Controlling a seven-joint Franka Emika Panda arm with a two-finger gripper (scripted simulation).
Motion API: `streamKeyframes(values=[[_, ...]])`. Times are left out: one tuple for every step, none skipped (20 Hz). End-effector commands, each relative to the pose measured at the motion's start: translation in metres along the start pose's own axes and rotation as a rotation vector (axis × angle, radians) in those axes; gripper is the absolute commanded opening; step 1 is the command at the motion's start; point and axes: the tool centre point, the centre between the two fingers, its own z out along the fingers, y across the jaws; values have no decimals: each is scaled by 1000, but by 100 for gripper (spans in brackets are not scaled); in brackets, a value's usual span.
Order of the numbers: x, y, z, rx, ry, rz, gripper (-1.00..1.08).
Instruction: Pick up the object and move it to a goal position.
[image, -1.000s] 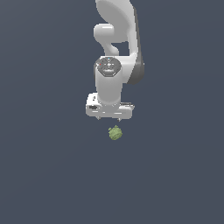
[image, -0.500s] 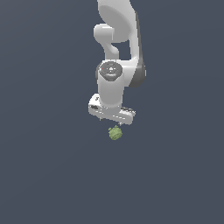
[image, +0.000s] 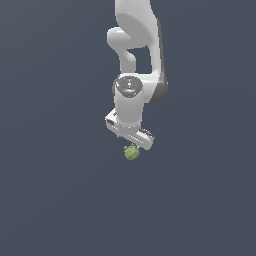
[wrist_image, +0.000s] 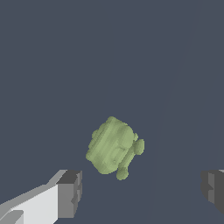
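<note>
Currently we see the pincer spread wide, its two dark fingertips well apart with nothing between them. We note the green object lying on the plain dark surface, just below the pincer; contact cannot be judged.

No writing, label, brand, number or sign can be read in either view. The white arm has small marks on its dark round cap, the green lump carries no markings, and the dark surface around them is plain.
</note>
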Motion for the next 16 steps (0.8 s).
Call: streamKeyframes(values=[[0, -2, 4, 4, 3, 69, 100], [0, -3, 5, 5, 4, 96, 100], [0, -4, 7, 6, 5, 123, 100], [0, -5, 8, 8, 6, 150, 100], [0, -6, 10, 9, 7, 177, 100], [0, -7, 11, 10, 8, 204, 100], [0, -8, 13, 12, 9, 230, 100], [0, -9, 14, 13, 10, 257, 100], [0, -10, 15, 14, 11, 284, 100], [0, -11, 17, 16, 12, 311, 100], [-1, -11, 18, 17, 13, 336, 100], [-1, -12, 19, 18, 14, 360, 100], [-1, -13, 21, 20, 15, 383, 100], [-1, -13, 22, 21, 16, 404, 100], [-1, -14, 23, 22, 17, 424, 100], [-1, -15, 24, 23, 18, 442, 100]])
